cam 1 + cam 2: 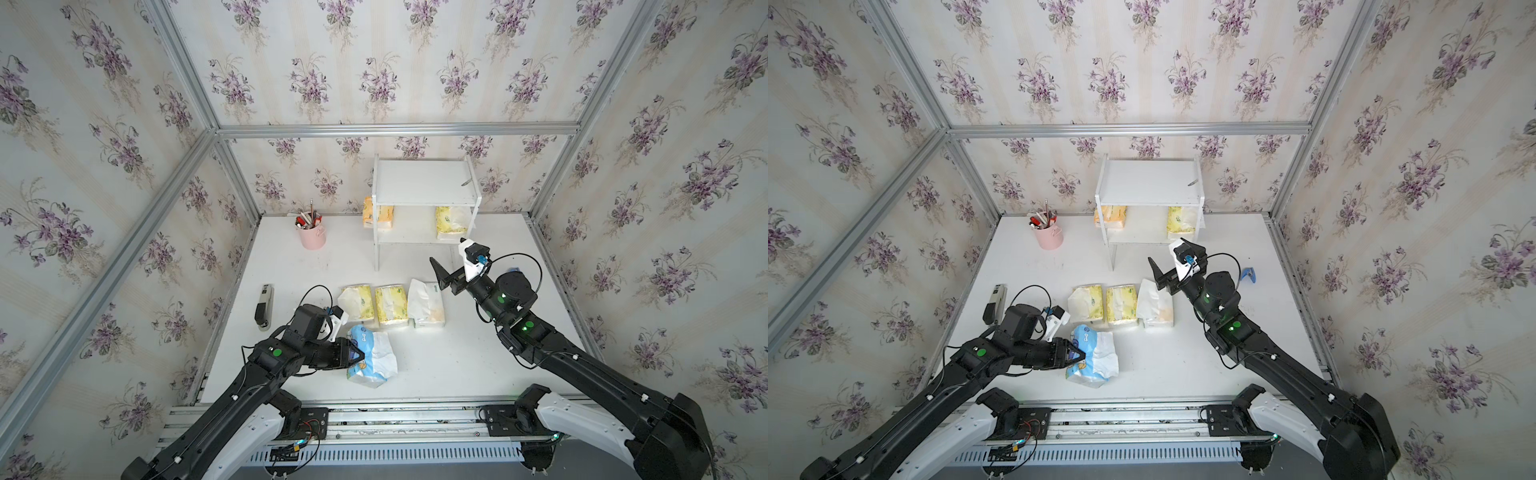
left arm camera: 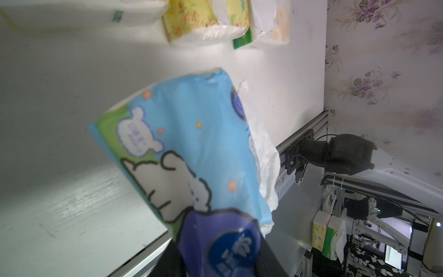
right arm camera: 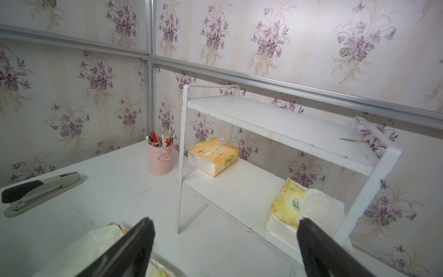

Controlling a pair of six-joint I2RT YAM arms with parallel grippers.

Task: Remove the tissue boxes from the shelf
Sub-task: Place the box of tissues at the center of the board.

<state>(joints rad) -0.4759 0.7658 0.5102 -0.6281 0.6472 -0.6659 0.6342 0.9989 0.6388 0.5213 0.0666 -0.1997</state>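
White shelf, two tiers, stands at the back of the table. Upper board bare. Lower board carries two packs: orange pack at the cup end, poking out past the side frame, and yellow pack at the opposite end, just beside the other side panel. Right gripper is spread wide and empty, in front of the lower tier, facing the yellow pack. Left gripper is low over the table's front, jaws narrow and nipped on the end of the blue pack. Whether that pack lies on the table or hangs just above it, cannot tell. Step in hand, as I judge it: right arm goes for the yellow pack while left sets the blue one down. To do it well: enter low under the upper board, straddle the pack's short width, stay clear of the side panel. Close gently, as the wrap looks soft and will squash. Draw straight out forward, since a light shelf may slide if snagged. Count: six packs. Two on the shelf, three in a row on the table (two yellow, one white pack), one blue at the left gripper. One pink cup, one stapler, one blue clip.
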